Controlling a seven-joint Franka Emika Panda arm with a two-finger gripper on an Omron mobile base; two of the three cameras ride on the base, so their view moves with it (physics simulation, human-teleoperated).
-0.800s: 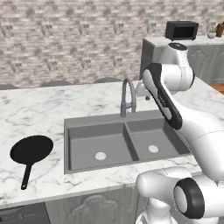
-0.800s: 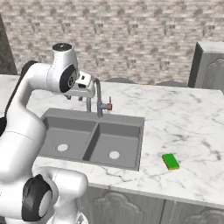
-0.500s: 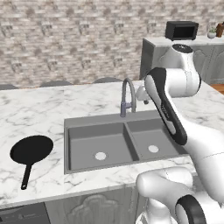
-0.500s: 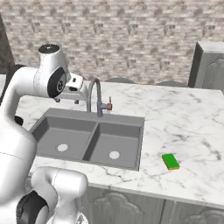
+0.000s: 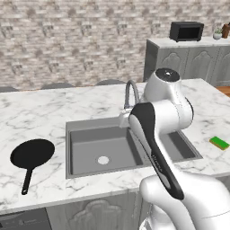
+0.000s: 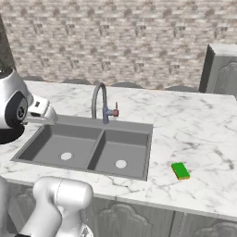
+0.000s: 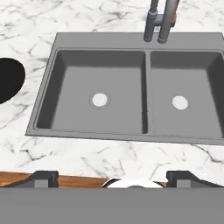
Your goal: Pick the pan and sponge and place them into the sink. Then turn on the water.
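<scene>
- I can read no text, label, brand or number anywhere here.
- The microwave (image 5: pixel 186 31) front is too small for me to make out any markings.

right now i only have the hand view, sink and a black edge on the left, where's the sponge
Observer: The sponge lies on the marble counter past the sink's right-hand end, apart from it.
Operator: is that black edge the whole pan
Observer: No, only part of it; the pan sits flat on the counter at the other end of the sink, its handle pointing toward the counter's front edge.
Operator: water on yet
Observer: No stream shows under the faucet; both basins look dry.
</scene>
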